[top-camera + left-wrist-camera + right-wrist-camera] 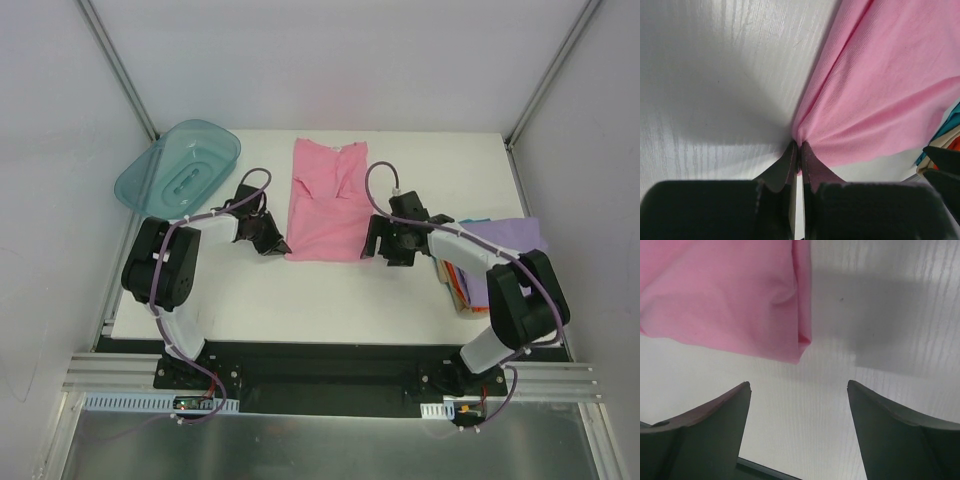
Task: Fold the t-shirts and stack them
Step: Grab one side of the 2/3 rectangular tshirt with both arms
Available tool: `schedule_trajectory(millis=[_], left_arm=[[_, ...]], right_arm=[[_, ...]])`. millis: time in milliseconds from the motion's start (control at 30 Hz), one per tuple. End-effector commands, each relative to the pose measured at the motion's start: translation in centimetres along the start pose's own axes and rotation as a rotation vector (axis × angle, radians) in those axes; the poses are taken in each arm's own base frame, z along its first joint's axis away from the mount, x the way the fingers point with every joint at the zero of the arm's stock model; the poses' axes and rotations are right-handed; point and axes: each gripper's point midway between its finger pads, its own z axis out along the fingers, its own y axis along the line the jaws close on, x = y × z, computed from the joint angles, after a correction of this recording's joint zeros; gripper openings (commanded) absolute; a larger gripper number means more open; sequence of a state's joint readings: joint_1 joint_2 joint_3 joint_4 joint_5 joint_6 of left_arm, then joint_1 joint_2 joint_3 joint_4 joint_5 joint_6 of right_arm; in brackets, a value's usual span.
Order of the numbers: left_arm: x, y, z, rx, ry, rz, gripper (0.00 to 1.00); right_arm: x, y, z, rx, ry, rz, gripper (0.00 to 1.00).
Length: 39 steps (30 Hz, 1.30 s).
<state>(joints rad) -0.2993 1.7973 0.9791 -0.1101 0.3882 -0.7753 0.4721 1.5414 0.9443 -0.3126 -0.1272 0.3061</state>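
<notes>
One pink t-shirt | left jaws clamped on its edge | right jaws spread, corner just ahead

- see-through teal tub at the far left corner of the table, hanging a bit over the left edge, with an oval ridge moulded into its bottom
- the table is white with a faint wood grain, easiest to spot in the close wrist views, and there are soft grey shadows on it
- plain white walls all round, grey metal struts running up the back corners
- silver rail along the near edge, black plate in the middle, shiny metal sheet below that
</notes>
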Motion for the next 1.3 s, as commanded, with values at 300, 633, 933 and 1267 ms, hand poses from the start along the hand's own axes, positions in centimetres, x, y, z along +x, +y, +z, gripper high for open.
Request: schedule_trajectory(millis=[300, 633, 933, 1267], left_arm=[[0.7, 0.4, -0.8, 0.017, -0.010, 0.006, 0.00], [1.3, 0.3, -0.9, 0.039, 0.009, -0.005, 0.00], [6.0, 0.6, -4.5, 0.104, 0.018, 0.034, 0.00], [11.4, -2.1, -13.4, 0.291, -0.117, 0.133, 0.00]], right_arm=[[-1.2, 0.7, 4.3, -0.011, 0.097, 0.076, 0.51], [0.7, 2.2, 5.2, -0.137, 0.174, 0.087, 0.01], [5.7, 2.4, -0.6, -0.221, 0.223, 0.033, 0.01], [11.6, 4.7, -9.9, -0.376, 0.264, -0.150, 0.01]])
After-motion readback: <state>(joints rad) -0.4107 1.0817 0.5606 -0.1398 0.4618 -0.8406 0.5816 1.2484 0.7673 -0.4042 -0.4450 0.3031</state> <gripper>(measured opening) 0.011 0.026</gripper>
